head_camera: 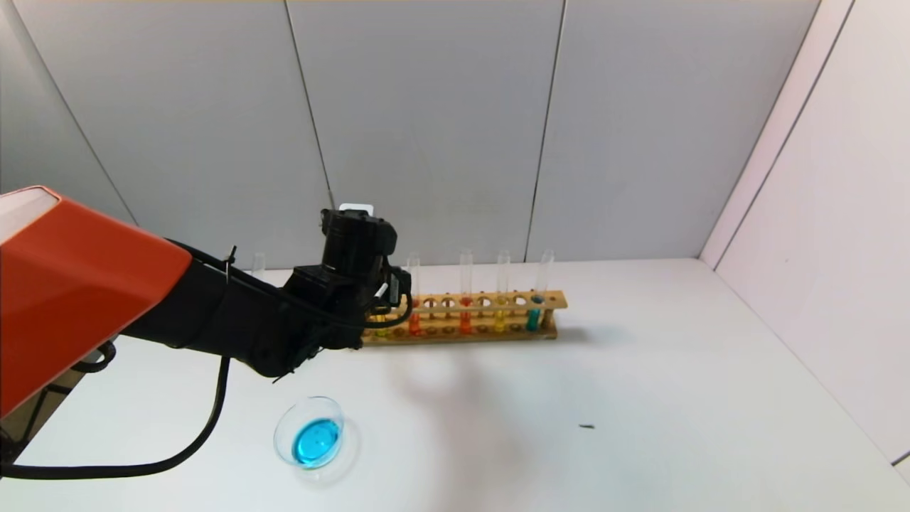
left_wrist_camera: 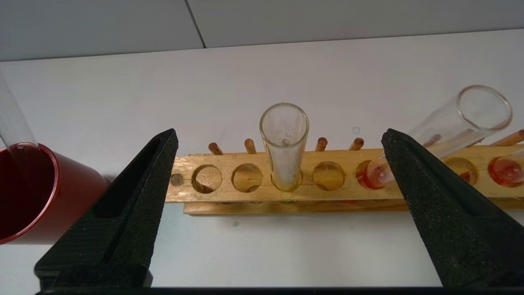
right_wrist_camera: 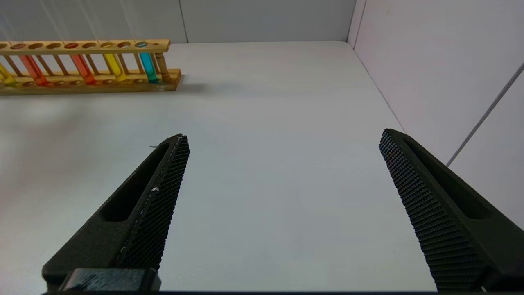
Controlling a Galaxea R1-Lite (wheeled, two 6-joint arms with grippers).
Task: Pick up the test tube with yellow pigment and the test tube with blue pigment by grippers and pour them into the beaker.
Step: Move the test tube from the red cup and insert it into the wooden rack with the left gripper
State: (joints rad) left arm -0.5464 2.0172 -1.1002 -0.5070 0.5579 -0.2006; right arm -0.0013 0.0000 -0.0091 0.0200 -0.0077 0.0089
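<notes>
My left gripper (head_camera: 375, 304) is open at the left end of the wooden rack (head_camera: 490, 313). In the left wrist view (left_wrist_camera: 280, 133) its fingers (left_wrist_camera: 139, 192) are spread wide. The test tube with yellow pigment (left_wrist_camera: 284, 143) stands upright in the rack just ahead of the gap, untouched, and also shows in the right wrist view (right_wrist_camera: 5, 76). The beaker (head_camera: 311, 439) sits on the table below the left arm and holds cyan-blue liquid. A clear tube (left_wrist_camera: 12, 119) leans in the dark red cup (left_wrist_camera: 61, 192); I see no liquid in it. My right gripper (right_wrist_camera: 282, 137) is open and empty above bare table.
The rack (left_wrist_camera: 335, 192) also holds orange-red tubes (head_camera: 466, 313), another yellow tube (head_camera: 502, 309) and a teal tube (head_camera: 534, 313). One orange-red tube (left_wrist_camera: 442, 131) leans by my left gripper's finger. Grey walls stand behind and to the right. A small dark speck (head_camera: 587, 427) lies on the table.
</notes>
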